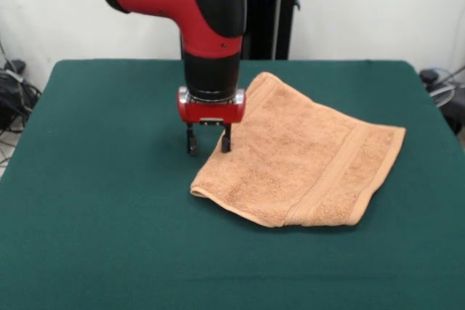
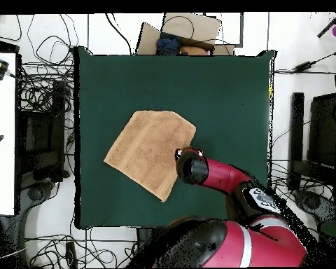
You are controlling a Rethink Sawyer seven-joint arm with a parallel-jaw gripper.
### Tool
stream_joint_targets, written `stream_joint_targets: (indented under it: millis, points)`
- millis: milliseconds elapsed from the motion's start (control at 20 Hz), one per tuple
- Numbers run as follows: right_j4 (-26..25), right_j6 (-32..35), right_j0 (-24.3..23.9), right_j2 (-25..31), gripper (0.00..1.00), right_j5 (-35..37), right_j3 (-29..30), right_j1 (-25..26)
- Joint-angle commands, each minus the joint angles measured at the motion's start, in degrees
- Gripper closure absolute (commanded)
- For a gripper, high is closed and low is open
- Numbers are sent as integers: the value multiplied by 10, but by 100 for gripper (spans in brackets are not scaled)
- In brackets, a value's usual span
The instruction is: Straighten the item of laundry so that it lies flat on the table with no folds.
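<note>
Worktop (image 1: pixel 94 237): large, covered in dark green cloth; carries everything below and runs well beyond the jaws on every side.

Arm (image 1: pixel 207 12): red and black, coming down from above in the front view and ending just over the worktop.

Towel (image 1: pixel 305 161): orange-tan terry cloth, lying skewed on the worktop. In the front view it spreads out to the right of the jaws, its left edge touching or just under the right-hand finger. The front edge looks thick and rolled, so it is judged doubled over rather than a single layer. A woven band (image 1: pixel 341 168) crosses the end farthest from the jaws. Handling, as judged: light, soft, limp, not fragile; it will sag and drag rather than slide stiffly, and the pile should grip well. Best hold: a free corner or the top layer's edge nearest the jaws, pinched thinly so only one layer lifts.

Gripper (image 1: pixel 208 139): jaws point straight down, almost fully open, nothing held between them, tips at or just above the cloth.
</note>
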Motion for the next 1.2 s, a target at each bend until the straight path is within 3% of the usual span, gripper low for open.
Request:
stream_joint_targets:
  millis: [50,350,600,650,1200]
  points:
    - [-21,85,-12,10,0,-63,-49,113]
    - [-22,81,-1,-4,0,-40,-37,90]
    - [-20,103,-1,-5,0,-90,-31,88]
    - [-21,102,0,-5,100,-92,-32,88]
    - [13,105,32,-23,100,-31,-63,72]
